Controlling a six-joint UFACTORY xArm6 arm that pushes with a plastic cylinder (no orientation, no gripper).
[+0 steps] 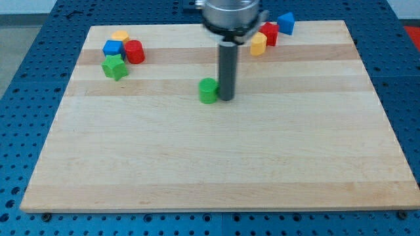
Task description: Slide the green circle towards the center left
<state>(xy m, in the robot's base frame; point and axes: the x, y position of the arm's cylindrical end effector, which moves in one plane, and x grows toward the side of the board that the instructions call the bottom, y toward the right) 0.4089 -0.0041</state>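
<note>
My tip (226, 99): there is no pincer here, only a dark rod, so nothing opens, shuts or grabs. The end sits on the board, just beside the green circle on the view's right. It looks like it touches it, but I cannot be sure.
Arm: the rod stands straight up and down. Its wide grey top is at the view's top edge.
Green circle (208, 90): it stands on the wooden board (216, 164), near the middle, a bit closer to the top edge.
Top left corner: an orange block (120, 36), a blue block (113, 48), a red round block (134, 51) and a green star (115, 67) huddle together.
Top right corner: a yellow block (258, 44), a red block (270, 33) and a blue block (285, 23) sit close in a row.
</note>
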